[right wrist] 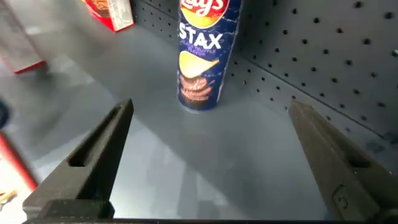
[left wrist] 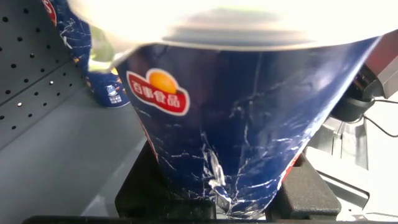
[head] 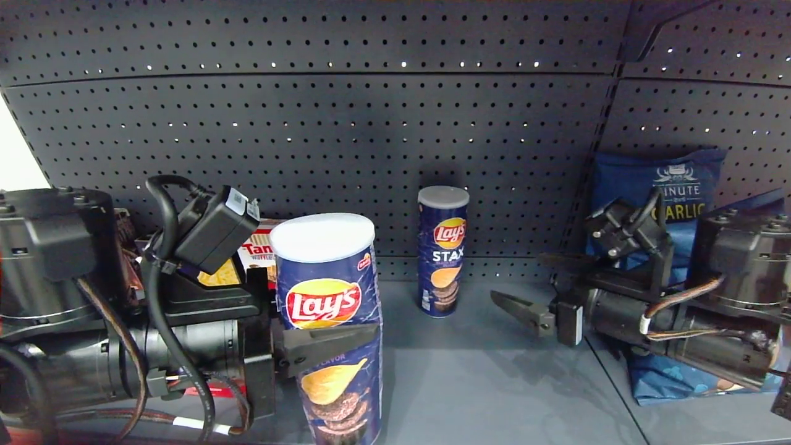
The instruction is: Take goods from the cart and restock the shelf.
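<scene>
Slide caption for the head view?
Left gripper holds a blue cylindrical crisp can at the grey shelf; right gripper open beside a second can.

Two matt black arms, thick round joints, screw-ringed caps.
Left arm [head: 123, 358]: boxy black camera module [head: 216, 225] with a white label, looped black cables [head: 164, 296], one white-banded. Right arm [head: 692, 321]: small black camera housing [head: 618, 232], brown and white wires [head: 680, 300], dark wedge-shaped fingers [right wrist: 93, 162] on the right gripper [right wrist: 211, 109].

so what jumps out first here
The chip can up front on the left, clamped in the left gripper. Behind it a second can stands upright by the pegboard. The right gripper is open and points at that can.
</scene>
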`<state>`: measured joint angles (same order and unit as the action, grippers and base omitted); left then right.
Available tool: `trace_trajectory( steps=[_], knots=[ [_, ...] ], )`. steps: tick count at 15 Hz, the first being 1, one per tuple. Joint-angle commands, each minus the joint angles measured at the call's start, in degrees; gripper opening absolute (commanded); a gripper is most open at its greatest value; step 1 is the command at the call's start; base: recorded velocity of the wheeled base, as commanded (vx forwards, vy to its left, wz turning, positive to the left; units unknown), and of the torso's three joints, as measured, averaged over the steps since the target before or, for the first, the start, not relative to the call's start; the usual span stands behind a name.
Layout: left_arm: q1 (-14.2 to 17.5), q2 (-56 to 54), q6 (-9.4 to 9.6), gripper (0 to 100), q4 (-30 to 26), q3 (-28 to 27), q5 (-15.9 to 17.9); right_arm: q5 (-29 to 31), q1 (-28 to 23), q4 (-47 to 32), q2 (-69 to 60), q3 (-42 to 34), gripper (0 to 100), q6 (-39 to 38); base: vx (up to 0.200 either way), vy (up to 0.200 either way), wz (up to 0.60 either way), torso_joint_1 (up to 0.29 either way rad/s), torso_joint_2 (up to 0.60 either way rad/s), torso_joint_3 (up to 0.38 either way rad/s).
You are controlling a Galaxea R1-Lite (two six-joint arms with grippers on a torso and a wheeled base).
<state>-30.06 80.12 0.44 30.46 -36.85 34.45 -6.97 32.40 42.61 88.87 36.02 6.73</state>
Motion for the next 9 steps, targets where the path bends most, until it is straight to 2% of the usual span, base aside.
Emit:
trace_trajectory(
  steps=[1, 9],
  knots=[
    [0.1, 0.0, 0.00, 0, 0.0, 0.0, 0.0, -0.1, -0.1, 0.7, 4.9, 1.2, 100, 0.1, 0.000, 0.000, 0.00, 0.000, 0.00, 0.000],
    [0.2, 0.2, -0.09, 0, 0.0, -0.4, 0.0, 0.1, -0.2, 3.9, 16.3, 9.1, 100, 0.1, 0.000, 0.000, 0.00, 0.000, 0.00, 0.000]
  ],
)
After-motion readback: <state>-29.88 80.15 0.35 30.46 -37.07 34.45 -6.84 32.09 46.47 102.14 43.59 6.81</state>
